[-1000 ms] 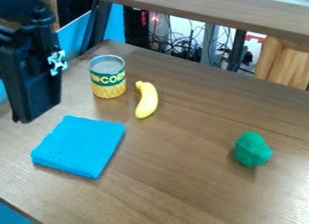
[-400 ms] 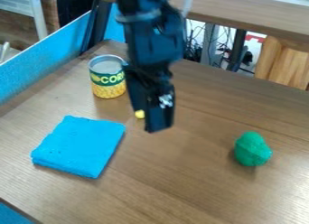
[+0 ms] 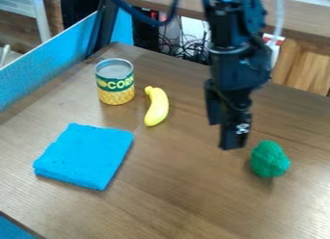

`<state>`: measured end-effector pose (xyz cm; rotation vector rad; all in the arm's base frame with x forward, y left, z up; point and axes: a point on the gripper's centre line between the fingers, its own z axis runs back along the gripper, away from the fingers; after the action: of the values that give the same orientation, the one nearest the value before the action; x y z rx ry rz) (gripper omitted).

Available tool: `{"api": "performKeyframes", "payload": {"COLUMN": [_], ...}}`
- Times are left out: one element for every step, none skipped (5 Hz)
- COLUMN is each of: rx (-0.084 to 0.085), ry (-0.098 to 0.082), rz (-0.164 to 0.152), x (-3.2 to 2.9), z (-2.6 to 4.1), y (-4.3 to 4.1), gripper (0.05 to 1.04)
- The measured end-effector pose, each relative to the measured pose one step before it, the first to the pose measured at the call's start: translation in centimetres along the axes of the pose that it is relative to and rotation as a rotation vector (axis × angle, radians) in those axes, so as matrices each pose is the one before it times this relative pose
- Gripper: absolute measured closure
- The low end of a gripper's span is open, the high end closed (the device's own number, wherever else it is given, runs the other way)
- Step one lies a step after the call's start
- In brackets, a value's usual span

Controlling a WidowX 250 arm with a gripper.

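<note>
My gripper (image 3: pixel 223 136) hangs over the right half of the table, pointing down, its two fingers apart with nothing seen between them. Closest to it is a green, lumpy toy resembling broccoli (image 3: pixel 269 159), lying just to the lower right of the fingertips. A yellow toy banana (image 3: pixel 157 106) lies to the left of the gripper. Beside the banana, farther left, a corn can (image 3: pixel 115 82) stands upright. A folded blue cloth (image 3: pixel 84 156) lies flat at the left, nearer the camera than the can.
The brown wooden table (image 3: pixel 174 194) spans most of the view. A raised wooden ledge (image 3: pixel 174 3) runs along the top, with cables (image 3: pixel 190 50) below it. A blue panel (image 3: pixel 48 67) borders the table's left side.
From the upper left, my gripper has swung right across the table, passing over the banana, and now hangs near the green toy. The objects have stayed in place.
</note>
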<state>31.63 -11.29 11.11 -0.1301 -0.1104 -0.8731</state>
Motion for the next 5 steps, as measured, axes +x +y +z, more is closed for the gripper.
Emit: {"api": "performKeyframes", "payload": {"rx": [0.0592,0.0266,-0.0035,0.0738,0.0821], "ry": [0.0280,0.0111,0.0228,-0.0281,-0.0702], "rz": [-0.0217,-0.0174,0.0056,0.1164,0.1766], "x": [3.387,2.237,0.810,0.118,0.318], "z": [-1.290,-0.304,-0.885,-1.652,0.151], "y": [0.268,0.602,0.652,-0.371,-0.612], "gripper": [0.083,0.083,0.083,0.083,0.083]}}
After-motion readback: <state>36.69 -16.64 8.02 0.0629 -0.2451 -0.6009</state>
